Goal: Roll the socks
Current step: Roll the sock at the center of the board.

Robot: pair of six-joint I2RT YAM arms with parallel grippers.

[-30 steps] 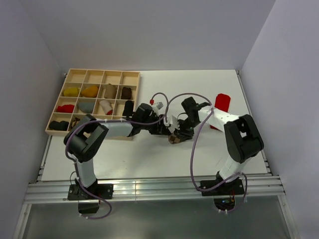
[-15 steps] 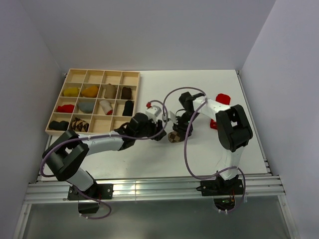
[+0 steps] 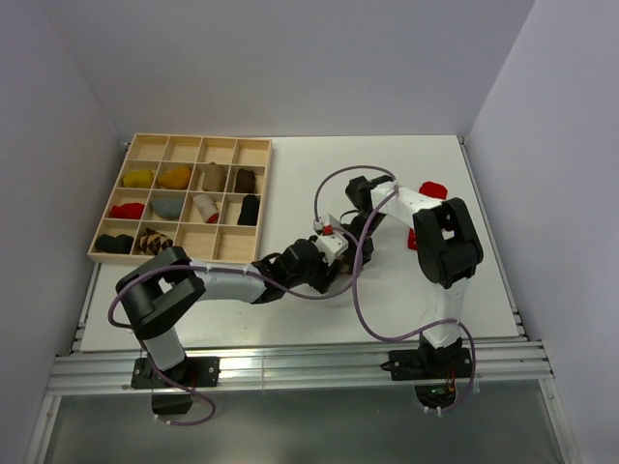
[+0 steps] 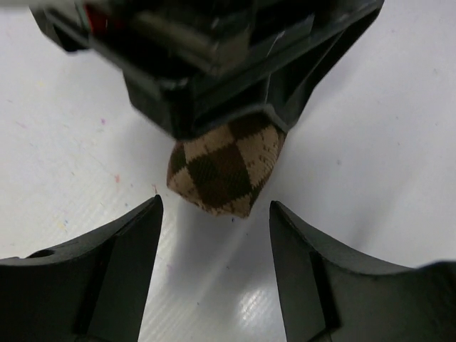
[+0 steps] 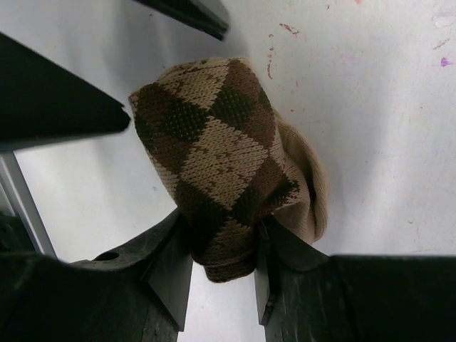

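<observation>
Your right tool is clamped on the argyle sock, likely so its roll cannot loosen. Your left tool stands apart facing it, holding nothing.

soft, even light from above fills the overhead view; the white bench is bright, shadows under the arms faint. in the left wrist view the left gripper is dark and blurred, with a pale sheen on the bench between its fingers. the right wrist view is crisp on the argyle sock; the right gripper sits near-black.
</observation>
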